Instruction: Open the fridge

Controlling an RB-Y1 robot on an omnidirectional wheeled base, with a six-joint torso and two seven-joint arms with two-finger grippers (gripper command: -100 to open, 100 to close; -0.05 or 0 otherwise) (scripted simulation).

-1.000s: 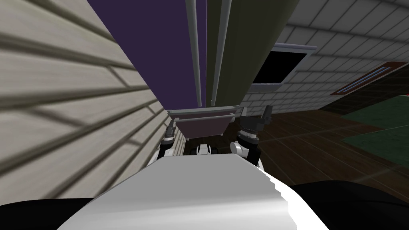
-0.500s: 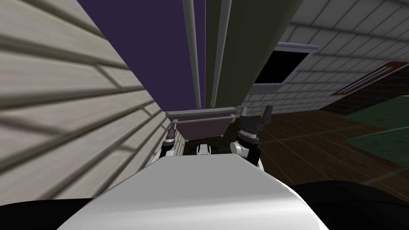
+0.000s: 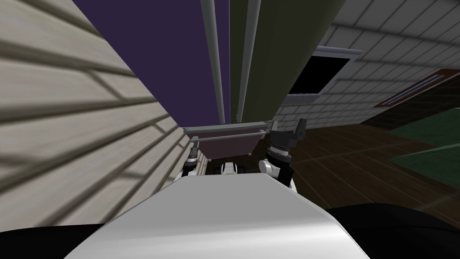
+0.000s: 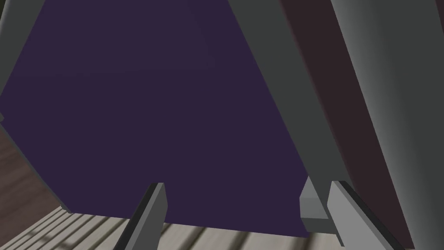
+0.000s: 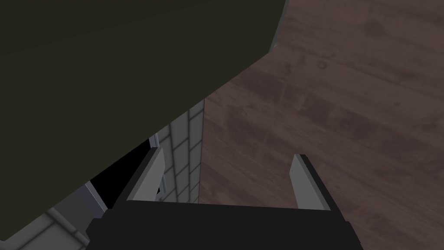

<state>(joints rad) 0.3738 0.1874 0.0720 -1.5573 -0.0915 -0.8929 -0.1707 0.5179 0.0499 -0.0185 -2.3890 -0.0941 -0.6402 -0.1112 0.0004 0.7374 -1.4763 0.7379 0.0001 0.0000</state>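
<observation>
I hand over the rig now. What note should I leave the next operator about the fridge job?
Left gripper: open, nothing gripped; the end of the grey handle bar sits just inside one finger, by the dark purple fridge door.
Right gripper: open, empty, beside the dark olive fridge door, above the brown wood floor.
Done: approach. Left to do: grip the bar, pull; both doors look shut.

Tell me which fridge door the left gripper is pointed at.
The purple door, the left of the two; the olive door faces the right gripper instead.
</observation>
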